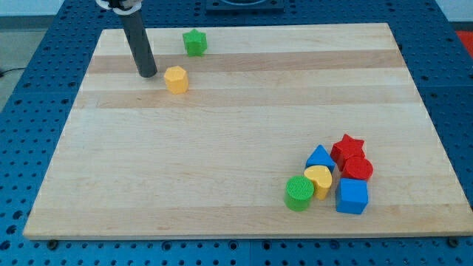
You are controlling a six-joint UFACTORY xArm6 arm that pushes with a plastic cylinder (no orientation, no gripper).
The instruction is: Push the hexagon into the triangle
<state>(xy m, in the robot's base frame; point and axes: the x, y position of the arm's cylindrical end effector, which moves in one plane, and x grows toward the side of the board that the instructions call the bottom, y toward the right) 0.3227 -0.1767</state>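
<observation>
The yellow hexagon block [176, 79] lies near the view's top left of the wooden board [222, 162]. My tip [148, 74] rests on the board just left of the hexagon, a small gap apart. The blue triangle block [320, 157] sits far off at the view's lower right, in a cluster of blocks. The rod rises from the tip toward the view's top left.
A green star block [195, 42] lies above and right of the hexagon. Around the triangle are a red star [347, 147], a red cylinder, a yellow heart [319, 179], a green cylinder [298, 193] and a blue cube [352, 196].
</observation>
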